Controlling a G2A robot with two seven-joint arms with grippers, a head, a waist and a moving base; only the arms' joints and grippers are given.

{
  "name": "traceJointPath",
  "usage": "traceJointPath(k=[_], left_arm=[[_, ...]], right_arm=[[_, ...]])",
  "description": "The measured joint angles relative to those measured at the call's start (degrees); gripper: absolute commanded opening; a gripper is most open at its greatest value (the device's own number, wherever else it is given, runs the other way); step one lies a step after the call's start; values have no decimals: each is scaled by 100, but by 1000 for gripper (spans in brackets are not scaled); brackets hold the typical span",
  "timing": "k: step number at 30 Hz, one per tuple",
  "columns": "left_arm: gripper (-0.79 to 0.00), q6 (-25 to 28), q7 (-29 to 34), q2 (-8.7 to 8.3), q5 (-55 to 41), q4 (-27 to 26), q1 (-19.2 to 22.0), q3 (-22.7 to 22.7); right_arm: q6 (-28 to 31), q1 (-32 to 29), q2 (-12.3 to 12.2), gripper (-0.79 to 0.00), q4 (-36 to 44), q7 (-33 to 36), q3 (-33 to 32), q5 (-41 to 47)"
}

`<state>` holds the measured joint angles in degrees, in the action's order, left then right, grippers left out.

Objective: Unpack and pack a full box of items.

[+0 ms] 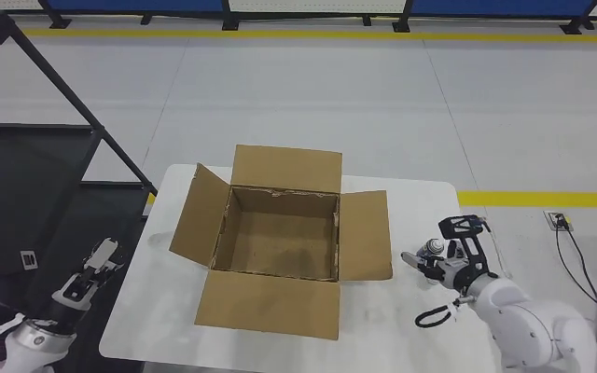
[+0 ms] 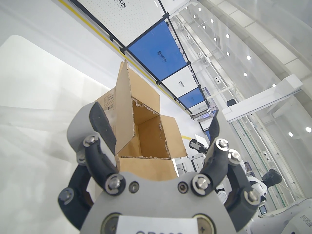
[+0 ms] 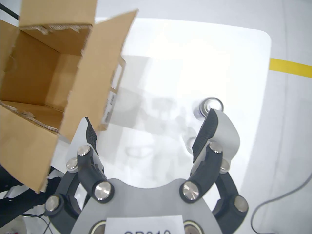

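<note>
- Top view: the cardboard box point(image 1: 280, 244) sits mid-table point(image 1: 401, 317), all four flaps spread and its brown floor showing. The left gripper point(image 1: 101, 258) hangs beyond the table's left edge. The right gripper point(image 1: 446, 252) is over the right side, by a small can point(image 1: 430, 246).
- Left wrist view: the left fingers point(image 2: 101, 122) are spread wide around nothing and point at the box. Printed handling marks point(image 2: 109, 101) on its side are too small to read.
- Right wrist view: the right gripper gapes wide and is unloaded, with the can just beside one fingertip. A white label point(image 3: 113, 91) on the box's side is illegible.
</note>
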<state>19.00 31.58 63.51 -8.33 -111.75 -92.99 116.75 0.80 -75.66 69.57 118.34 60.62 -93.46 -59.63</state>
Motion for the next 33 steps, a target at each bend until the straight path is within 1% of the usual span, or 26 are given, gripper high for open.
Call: traceJointPath(k=[3, 7, 9, 10, 12, 13, 14, 16, 21, 22, 23, 24, 26, 27, 28, 30, 33], left_arm=[[0, -27, 37, -6, 13, -39, 20, -46], [0, -26, 40, -11, 76, -92, 28, -114], [0, -22, 29, -12, 86, -105, 20, -121], [0, -18, 17, -13, 94, -110, 15, -121], [0, -19, 0, -14, 108, -113, 5, -120], [0, -29, -12, -15, 116, -117, -1, -118], [0, -37, -24, -15, 120, -119, -5, -118], [0, -43, -49, -15, 137, -124, -15, -129], [0, -53, -91, -15, 161, -141, -40, -153], [0, -53, -103, -15, 161, -146, -44, -155], [0, -50, -111, -15, 161, -147, -47, -156], [0, -47, -119, -16, 165, -148, -50, -156], [0, -46, -140, -16, 172, -144, -58, -156], [0, -44, -149, -16, 172, -139, -61, -156], [0, -40, -158, -16, 177, -133, -64, -156], [0, -36, -172, -17, 182, -122, -66, -156], [0, -35, -190, -18, 170, -110, -66, -146]], right_arm=[[-214, -169, -14, 0, -82, 224, 94, -436], [-576, 21, -3, 0, -655, 392, 303, -614], [-664, 124, 2, 0, -952, 399, 357, -608], [-694, 188, 3, -49, -1137, 399, 376, -588], [-699, 274, 2, -274, -1374, 391, 382, -538], [-696, 320, 1, -425, -1500, 363, 365, -489], [-692, 346, -2, -496, -1579, 333, 348, -460], [-654, 388, -6, -493, -1708, 238, 324, -396], [-634, 475, -16, -449, -1950, 69, 313, -367], [-609, 503, -20, -462, -2005, 40, 313, -352], [-587, 525, -22, -477, -2047, 26, 317, -335], [-567, 549, -24, -511, -2085, 19, 324, -320], [-528, 596, -29, -662, -2139, -9, 340, -301], [-519, 608, -31, -767, -2148, -32, 343, -302], [-517, 616, -35, -785, -2140, -67, 344, -309], [-535, 607, -40, -785, -2069, -121, 338, -332], [-590, 503, -54, -785, -1750, -175, 277, -400]])
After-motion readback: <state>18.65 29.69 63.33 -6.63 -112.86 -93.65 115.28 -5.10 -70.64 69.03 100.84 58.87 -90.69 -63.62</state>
